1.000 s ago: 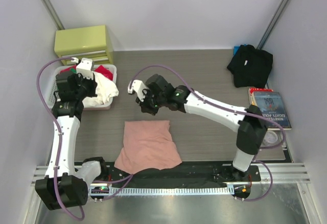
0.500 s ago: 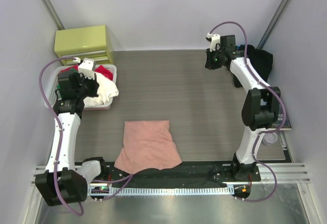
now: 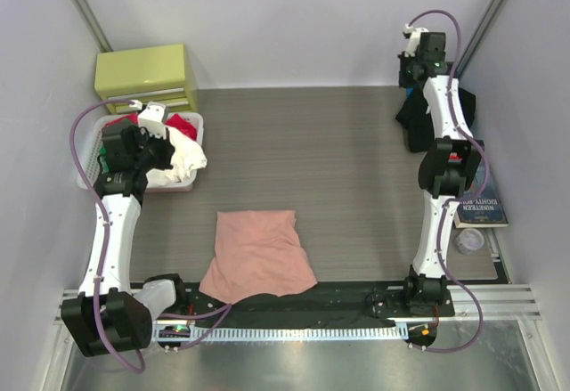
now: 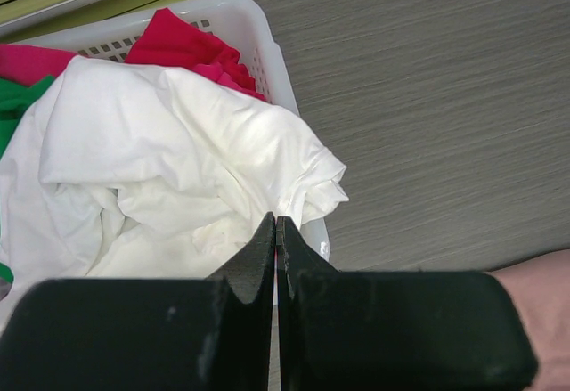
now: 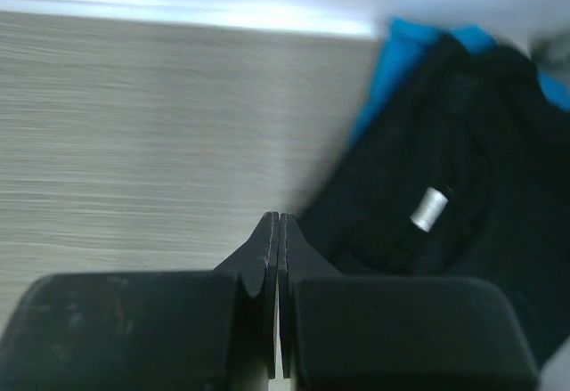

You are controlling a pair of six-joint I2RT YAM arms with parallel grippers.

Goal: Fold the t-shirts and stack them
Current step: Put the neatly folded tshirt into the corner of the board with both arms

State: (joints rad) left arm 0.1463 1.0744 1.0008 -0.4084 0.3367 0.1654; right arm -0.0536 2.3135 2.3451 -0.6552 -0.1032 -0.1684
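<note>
The salmon-pink t-shirt [image 3: 258,253] lies folded flat near the table's front edge, with neither gripper near it. The black t-shirt [image 3: 438,117] lies crumpled at the back right corner; in the right wrist view the black t-shirt [image 5: 463,195] shows a white neck tag. My right gripper [image 3: 413,77] hovers at its left edge, and in its own view the right gripper [image 5: 278,219] is shut and empty. My left gripper [image 3: 160,153] hangs over the basket, where the left gripper [image 4: 274,222] is shut with nothing in it.
A white basket [image 4: 258,30] at the left holds white cloth [image 4: 160,159], red cloth [image 4: 178,44] and some green cloth. Behind it stands a yellow-green drawer box [image 3: 147,75]. A blue cloth [image 5: 396,57] lies under the black t-shirt. A book [image 3: 479,197] lies at the right edge.
My right arm has swung from above the table's middle to the back right corner, over the black t-shirt. The left arm has barely moved. Both grippers stayed shut.
</note>
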